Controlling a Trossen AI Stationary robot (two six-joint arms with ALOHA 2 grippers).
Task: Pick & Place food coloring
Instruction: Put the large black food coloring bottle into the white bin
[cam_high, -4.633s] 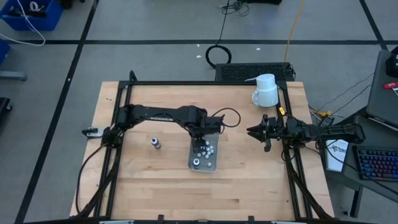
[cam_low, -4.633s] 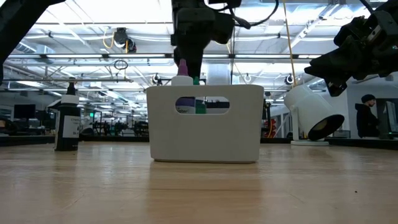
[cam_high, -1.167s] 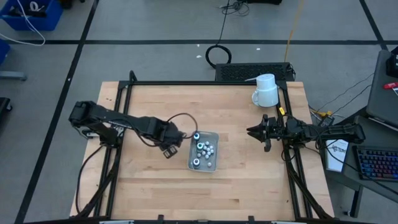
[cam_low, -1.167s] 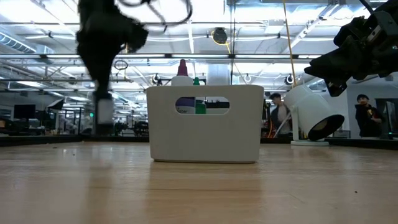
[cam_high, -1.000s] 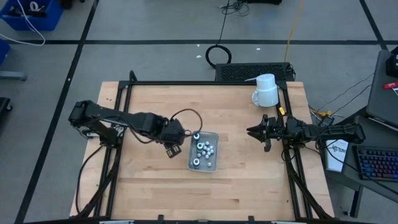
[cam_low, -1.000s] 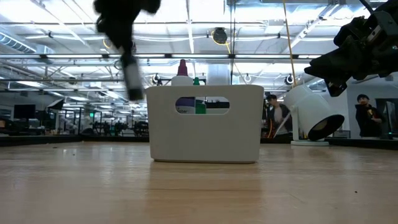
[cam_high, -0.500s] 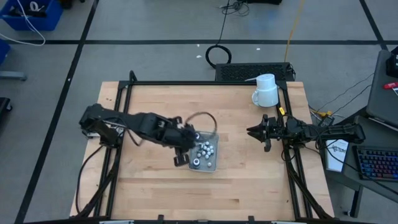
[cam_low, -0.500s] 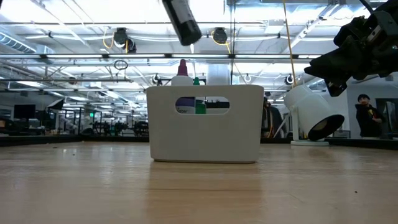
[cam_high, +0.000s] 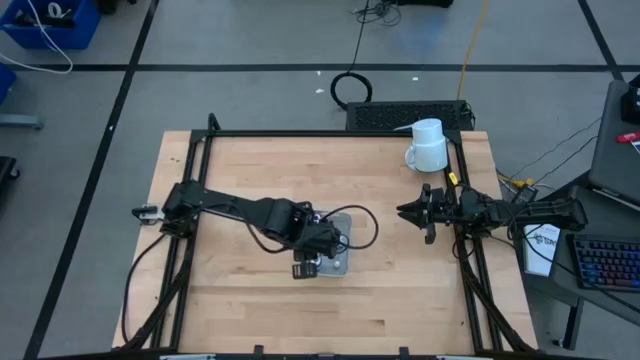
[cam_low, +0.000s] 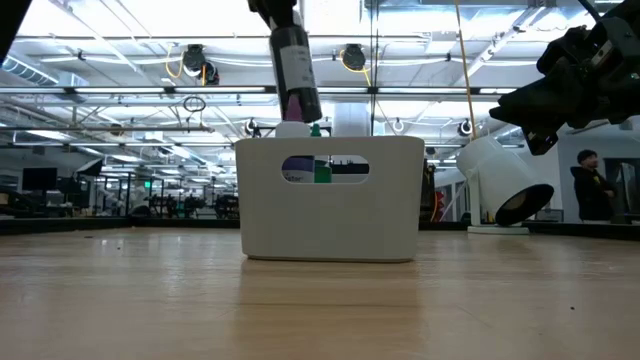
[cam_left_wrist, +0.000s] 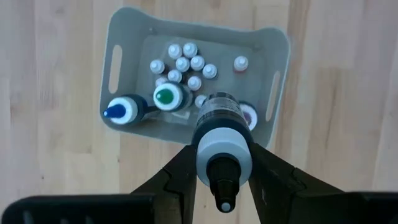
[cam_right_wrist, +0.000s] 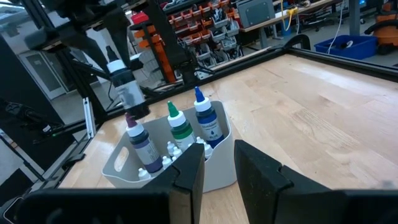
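Your left gripper is clamped on a dark food coloring bottle, held above the white bin. Your right gripper hangs slightly parted, empty.

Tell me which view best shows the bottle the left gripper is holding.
The left wrist view: the black-capped bottle is at its lower middle, clamped in the left gripper above the bin. The low view shows its side, the right wrist view shows it small, and the arm hides it from the high view.

Below my left gripper I see a matt grey plastic bin on pale, smooth-grained wood table. The bottle it clamps looks like glossy plastic.
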